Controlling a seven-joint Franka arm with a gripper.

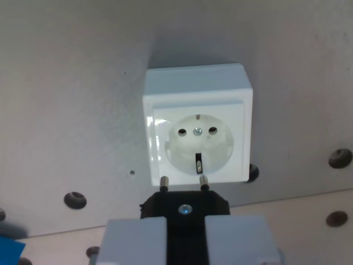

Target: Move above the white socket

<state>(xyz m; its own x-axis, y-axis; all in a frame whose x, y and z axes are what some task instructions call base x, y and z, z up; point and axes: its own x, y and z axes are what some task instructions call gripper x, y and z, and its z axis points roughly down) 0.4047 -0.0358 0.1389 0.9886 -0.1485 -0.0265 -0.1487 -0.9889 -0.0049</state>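
Note:
A white square socket [197, 128] sits on the grey board in the middle of the wrist view, its round recess with two holes and a centre screw facing the camera. My gripper [185, 232] is at the bottom centre, its two pale fingers [135, 240] shut on a black plug [185, 208]. The plug's two metal pins [183, 181] point at the socket's lower edge, just short of the recess.
The grey board [66, 110] has dark round holes at the left [75, 199] and right [340, 158]. A paler strip of board [309, 221] runs along the bottom. A blue object [10, 249] shows at the bottom left corner.

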